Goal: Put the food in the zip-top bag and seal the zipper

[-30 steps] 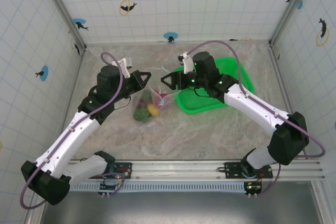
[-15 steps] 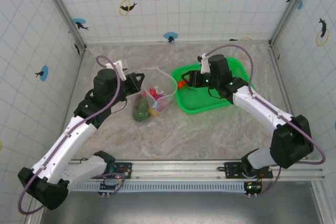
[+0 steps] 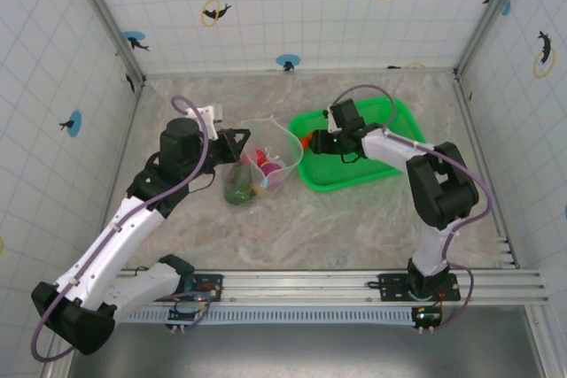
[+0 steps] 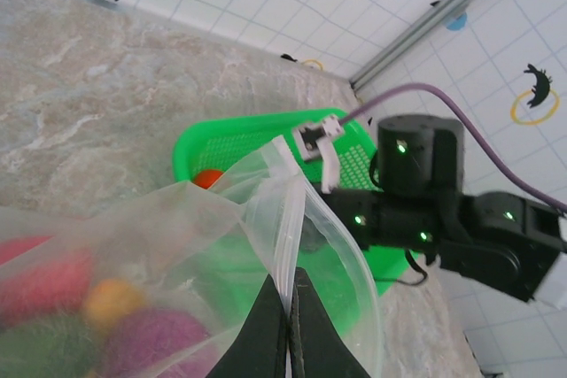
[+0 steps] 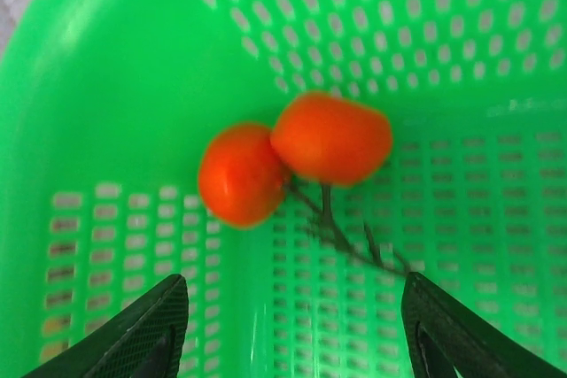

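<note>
The left fingers (image 4: pixel 282 312) are closed on the pale translucent zipper strip (image 4: pixel 290 219) of the clear, crinkly plastic zip-top bag (image 4: pixel 186 236), whose mouth gapes above the grey marbled bench (image 4: pixel 89 104). Left of them, inside the bag, lie pink, yellow, purple and dark green toy foods (image 4: pixel 80 303). The right fingers (image 3: pixel 312 143) stand apart, empty, inside the bright green perforated plastic basket (image 5: pixel 106 77). Just beyond their tips, two orange toy fruits (image 5: pixel 332 139) touch each other.
</note>
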Tool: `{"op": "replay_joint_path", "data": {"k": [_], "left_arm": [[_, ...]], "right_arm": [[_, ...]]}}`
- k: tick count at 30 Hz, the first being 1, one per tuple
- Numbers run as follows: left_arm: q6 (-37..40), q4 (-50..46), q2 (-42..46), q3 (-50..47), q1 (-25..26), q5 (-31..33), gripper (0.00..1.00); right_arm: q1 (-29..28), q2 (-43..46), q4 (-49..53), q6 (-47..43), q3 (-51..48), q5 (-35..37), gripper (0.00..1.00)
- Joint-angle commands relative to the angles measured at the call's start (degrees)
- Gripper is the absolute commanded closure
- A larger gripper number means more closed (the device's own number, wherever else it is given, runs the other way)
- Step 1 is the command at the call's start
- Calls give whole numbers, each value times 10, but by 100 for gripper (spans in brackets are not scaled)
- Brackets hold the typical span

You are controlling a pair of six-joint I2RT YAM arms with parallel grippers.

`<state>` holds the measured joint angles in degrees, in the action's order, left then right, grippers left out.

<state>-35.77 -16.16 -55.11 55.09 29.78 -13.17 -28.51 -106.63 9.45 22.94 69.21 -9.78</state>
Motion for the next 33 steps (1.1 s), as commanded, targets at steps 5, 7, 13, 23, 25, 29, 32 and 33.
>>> {"op": "replay_joint_path", "data": {"k": [5, 7, 13, 23, 25, 29, 32, 33], "left_arm": [[26, 14, 11, -9, -4, -26, 100], [27, 14, 14, -9, -3, -27, 100], [31, 12, 21, -14, -4, -23, 100], [28, 5, 14, -10, -3, -18, 100], [26, 4, 13, -9, -4, -19, 100], [23, 1, 9, -4, -4, -25, 100], [22, -4, 8, 1, -4, -27, 100], [22, -4, 7, 3, -4, -27, 100]], "right_arm": [[12, -79, 6, 6, 76, -13, 35], [13, -90, 3, 9, 80, -12, 35], [16, -115, 3, 12, 91, -2, 39], [20, -138, 5, 12, 110, -1, 52], [21, -140, 8, 12, 113, -2, 57], [21, -128, 11, 9, 108, 2, 62], [21, -108, 7, 5, 96, 9, 63], [21, -97, 6, 3, 90, 12, 64]]}}
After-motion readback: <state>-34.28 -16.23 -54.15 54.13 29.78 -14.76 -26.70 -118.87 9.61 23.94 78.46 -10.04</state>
